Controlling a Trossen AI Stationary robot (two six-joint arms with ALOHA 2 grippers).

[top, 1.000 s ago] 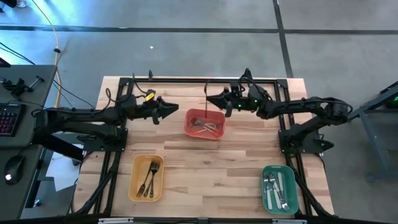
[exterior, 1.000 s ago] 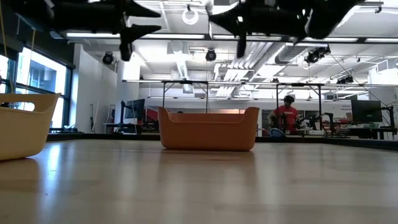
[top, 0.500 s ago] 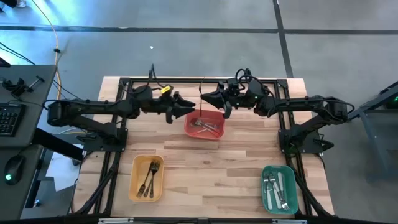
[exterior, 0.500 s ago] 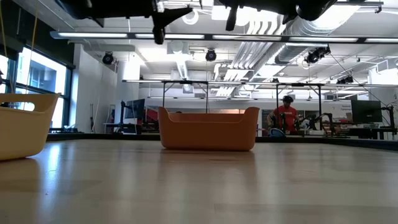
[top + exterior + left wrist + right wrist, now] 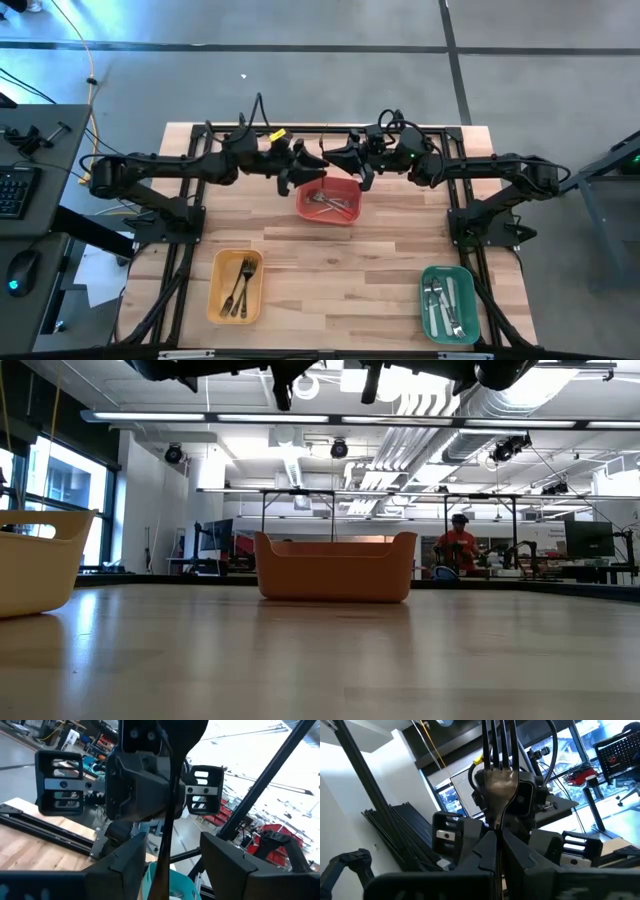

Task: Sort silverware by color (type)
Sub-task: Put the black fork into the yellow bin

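Open lab hall, ceiling lights and ducts overhead, a person in a red top at far benches. Wooden tabletop (image 5: 330, 260) carries three bins.

Right end effector (image 5: 332, 156) hovers over the far edge of the red bin (image 5: 328, 200), near the tabletop's far edge at mid-width. Its fingers are closed on a fork (image 5: 501, 790), tines pointing away from the wrist, handle pinched between the pads; lifted clear, probably for a hand-over.

Left end effector (image 5: 300, 172) faces it just beside, fingers parted around the dark handle in its wrist view, not yet closed: likely about to take the fork.

Red bin holds remaining silverware (image 5: 333, 204). Yellow bin (image 5: 236, 286) near the left front corner holds dark-handled forks; green bin (image 5: 449, 303) near the right front corner holds pale pieces, so sorting is partly done.
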